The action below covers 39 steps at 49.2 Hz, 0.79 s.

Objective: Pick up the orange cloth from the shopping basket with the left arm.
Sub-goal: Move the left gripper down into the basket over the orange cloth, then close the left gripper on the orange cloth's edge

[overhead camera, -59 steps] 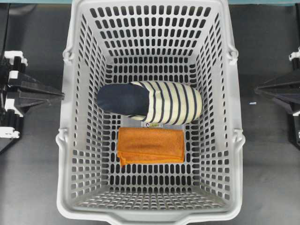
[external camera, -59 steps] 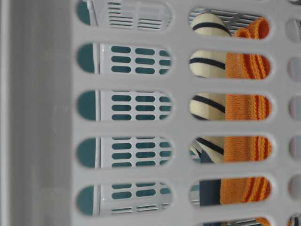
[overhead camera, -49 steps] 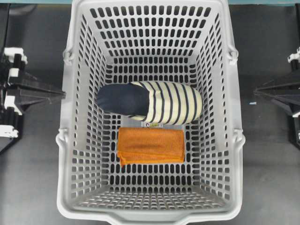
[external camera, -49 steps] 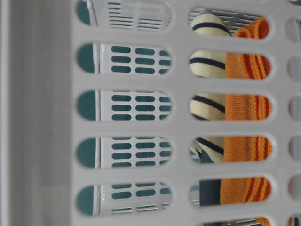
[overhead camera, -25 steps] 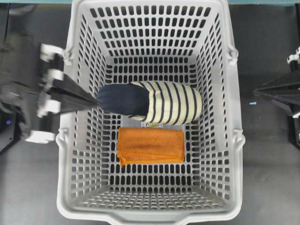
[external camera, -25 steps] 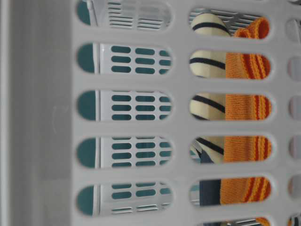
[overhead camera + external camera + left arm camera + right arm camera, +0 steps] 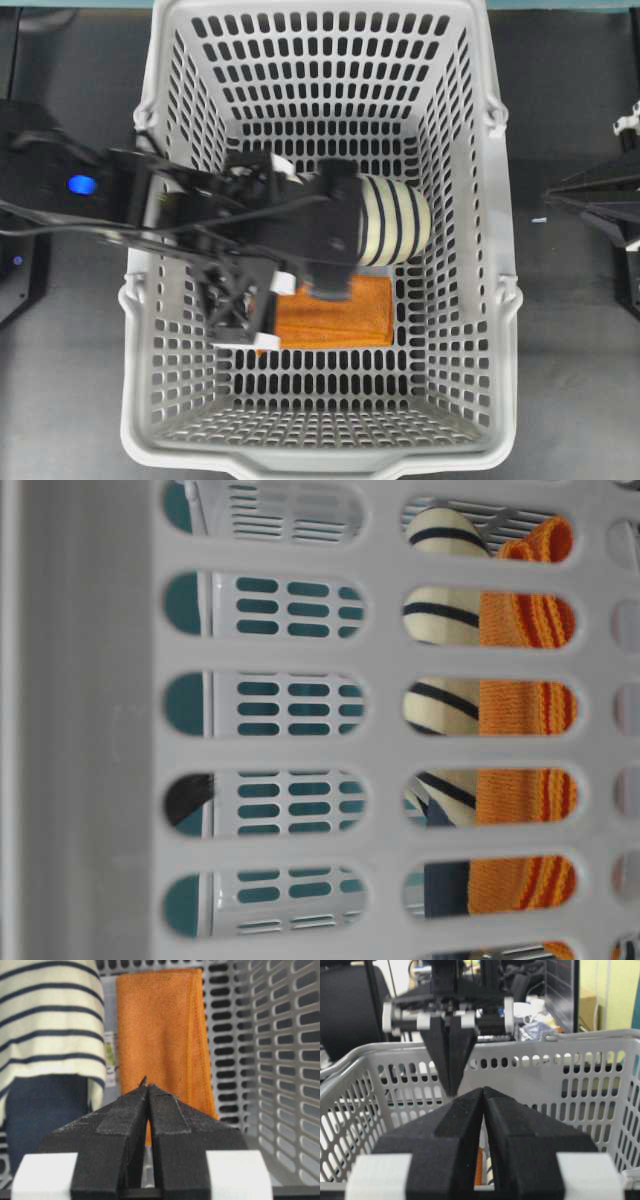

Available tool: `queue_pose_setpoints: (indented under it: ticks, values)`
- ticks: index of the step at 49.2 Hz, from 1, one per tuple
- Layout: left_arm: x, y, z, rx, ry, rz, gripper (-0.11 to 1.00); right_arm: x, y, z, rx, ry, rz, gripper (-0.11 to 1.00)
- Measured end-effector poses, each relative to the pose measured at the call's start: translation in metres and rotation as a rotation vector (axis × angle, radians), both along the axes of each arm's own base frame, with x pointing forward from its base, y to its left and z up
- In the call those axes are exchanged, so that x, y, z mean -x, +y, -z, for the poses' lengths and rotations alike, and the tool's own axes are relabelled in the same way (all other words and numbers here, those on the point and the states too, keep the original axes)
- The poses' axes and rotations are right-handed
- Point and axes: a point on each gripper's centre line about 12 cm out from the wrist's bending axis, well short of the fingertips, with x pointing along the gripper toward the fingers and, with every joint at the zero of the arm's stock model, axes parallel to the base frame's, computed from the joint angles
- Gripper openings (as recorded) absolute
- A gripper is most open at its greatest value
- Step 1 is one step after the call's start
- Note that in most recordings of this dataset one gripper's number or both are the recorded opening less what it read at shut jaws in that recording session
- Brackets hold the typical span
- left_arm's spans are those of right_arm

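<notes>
Where visible, left claw (image 7: 148, 1091) seemingly closed

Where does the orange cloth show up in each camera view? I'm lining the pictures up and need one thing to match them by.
Overhead: the orange cloth lies low in the middle, partly under the left gripper.
Table-level: through the slots at right.
Left wrist: upper middle, beyond the shut fingertips.
Right wrist: an orange sliver between the right gripper's fingers, probably the cloth.
Shared landmark: the striped slipper, beside the cloth.
</notes>
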Motion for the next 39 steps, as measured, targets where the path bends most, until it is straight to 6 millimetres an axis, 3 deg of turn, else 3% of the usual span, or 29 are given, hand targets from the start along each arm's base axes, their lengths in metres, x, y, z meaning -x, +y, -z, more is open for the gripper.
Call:
queue_pose_setpoints:
  ticks: [4,13,18,39]
  values:
    - [-0.009,-0.002,0.008,-0.003,0.026,-0.001,0.15,0.0,0.002,0.0,0.0,-0.002,-0.008,0.0]
    - [-0.019,-0.007,0.03,0.01,0.079,-0.021,0.69,0.001,0.003,-0.002,-0.002,-0.008,-0.015,0.0]
    - [-0.024,-0.011,0.044,0.018,0.112,-0.033,0.89,0.001,0.003,-0.002,0.0,-0.008,-0.015,0.0]
    - [-0.04,-0.018,0.111,0.024,0.159,-0.04,0.9,0.002,0.003,0.002,-0.001,0.002,-0.015,0.0]
